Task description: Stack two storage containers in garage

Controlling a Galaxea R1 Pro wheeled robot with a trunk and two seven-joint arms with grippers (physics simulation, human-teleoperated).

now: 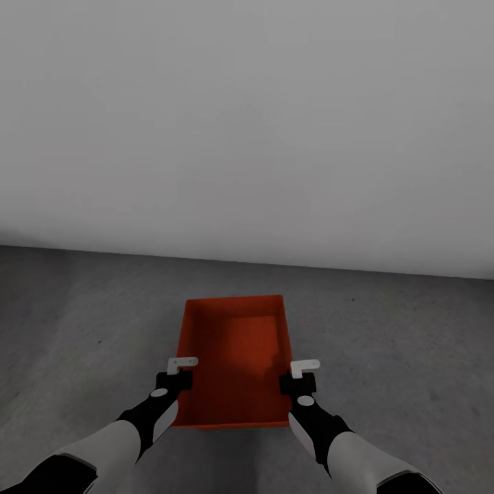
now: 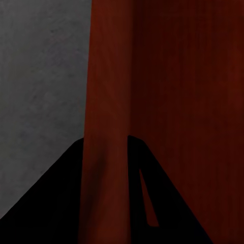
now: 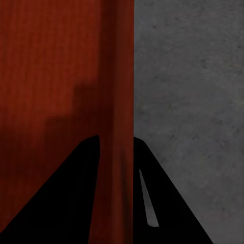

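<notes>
One orange-red open-top storage container [image 1: 237, 343] is in front of me in the garage, over the dark grey concrete floor [image 1: 82, 322]. I cannot tell whether it rests on the floor or hangs just above it. My left gripper [image 1: 180, 376] is shut on its left side wall, and the left wrist view shows that gripper [image 2: 108, 168] straddling the thin wall [image 2: 109, 91]. My right gripper [image 1: 300, 379] is shut on the right side wall; in the right wrist view that gripper [image 3: 116, 165] pinches the wall [image 3: 119, 76]. The bin is empty.
A plain light-grey wall [image 1: 247, 123] stands straight ahead, meeting the floor a short way beyond the bin's far end. Bare concrete [image 1: 412, 343] stretches to both sides of the bin.
</notes>
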